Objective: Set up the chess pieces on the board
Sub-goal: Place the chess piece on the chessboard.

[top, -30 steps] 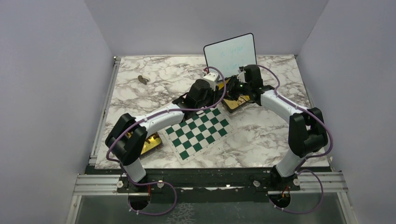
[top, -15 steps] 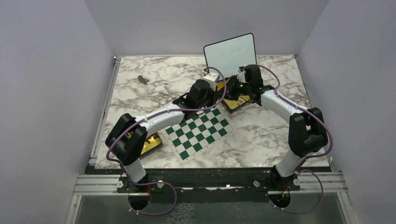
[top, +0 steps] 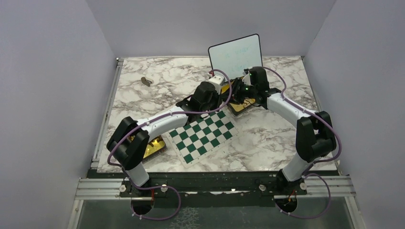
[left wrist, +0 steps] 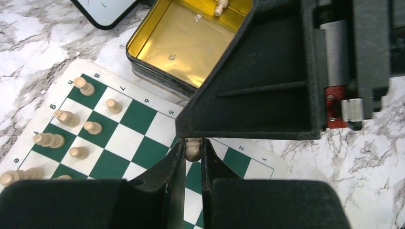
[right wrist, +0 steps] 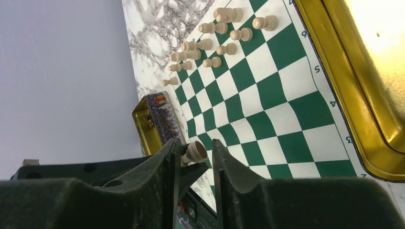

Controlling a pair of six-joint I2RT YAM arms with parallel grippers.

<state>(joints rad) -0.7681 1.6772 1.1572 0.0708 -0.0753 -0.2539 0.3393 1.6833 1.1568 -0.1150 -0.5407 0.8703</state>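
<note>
Top external view shows both arms reaching to the far edge of the board, where the left end effector and the right end effector crowd together beside an open gold tin, probably because that tin supplies the men; from here their grip cannot be told. Left wrist view settles it for that side: the left end effector is clamped on a pale piece, held well above the board's edge squares just beside the tin and seemingly meant for a square there. The chess pieces already placed stand in two rows at one corner, and a stray piece lies in the tin. Right wrist view shows the right end effector pinching a second pale piece, base toward the camera, well above the board's far edge, right beside the other arm's end effector. The tabletop is flat veined marble and the board lies askew on it like a thin mat. A second tin sits by its near corner, a whiteboard stands at the back, and plain grey walls close three sides.
</note>
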